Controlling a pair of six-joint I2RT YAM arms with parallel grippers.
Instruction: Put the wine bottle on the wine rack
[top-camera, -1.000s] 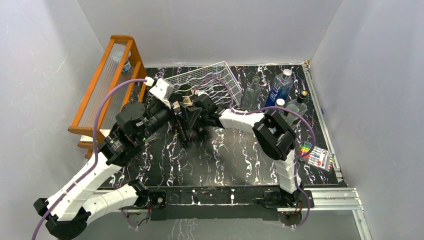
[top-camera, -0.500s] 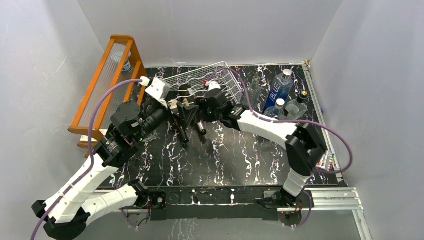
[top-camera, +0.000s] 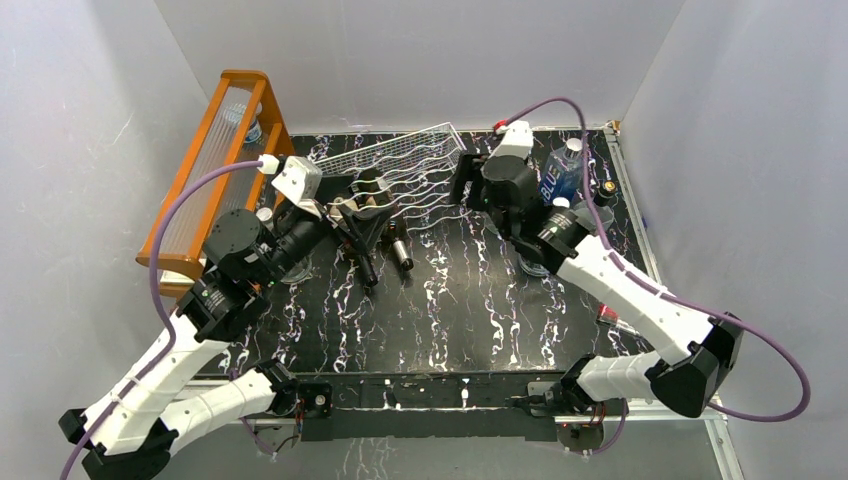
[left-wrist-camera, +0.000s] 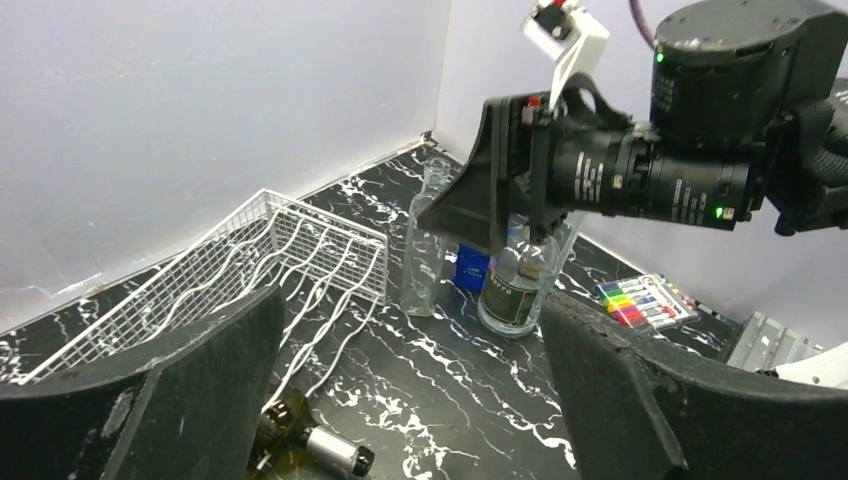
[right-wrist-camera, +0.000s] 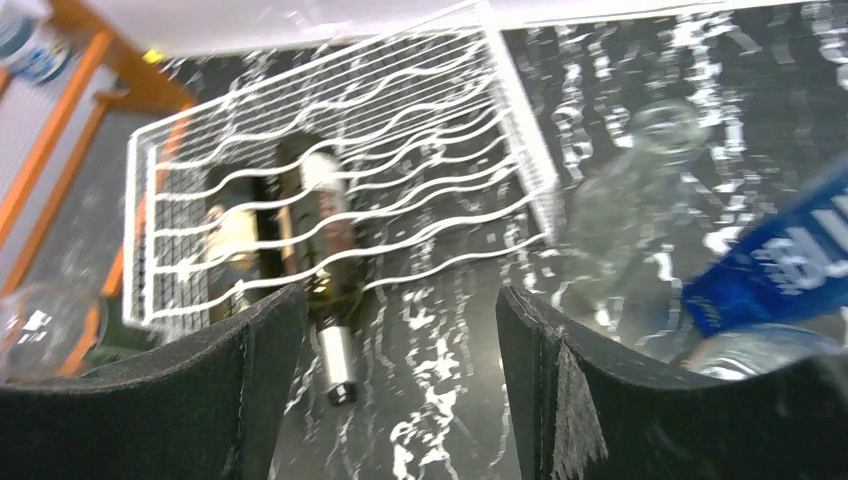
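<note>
The silver-white wire wine rack (top-camera: 405, 160) sits tilted at the back of the table; it also shows in the left wrist view (left-wrist-camera: 290, 250) and the right wrist view (right-wrist-camera: 400, 130). The dark wine bottle (right-wrist-camera: 318, 235) lies lengthwise at the rack with wavy wires crossing it. Its silver-capped neck (top-camera: 398, 250) sticks out past the front edge. My left gripper (top-camera: 362, 235) is open and empty, just left of the neck (left-wrist-camera: 325, 452). My right gripper (top-camera: 463, 190) is open and empty, raised to the right of the rack.
A tall orange wooden shelf (top-camera: 210, 160) stands at the left. A clear bottle (left-wrist-camera: 424, 250), a labelled bottle (left-wrist-camera: 515, 285) and a blue bottle (top-camera: 562, 172) stand at the back right. A marker pack (left-wrist-camera: 640, 300) lies near the right edge.
My right arm has pulled away from the bottle and swung back to the right with open jaws. The bottle stays at the rack. My left gripper has shifted slightly left.
</note>
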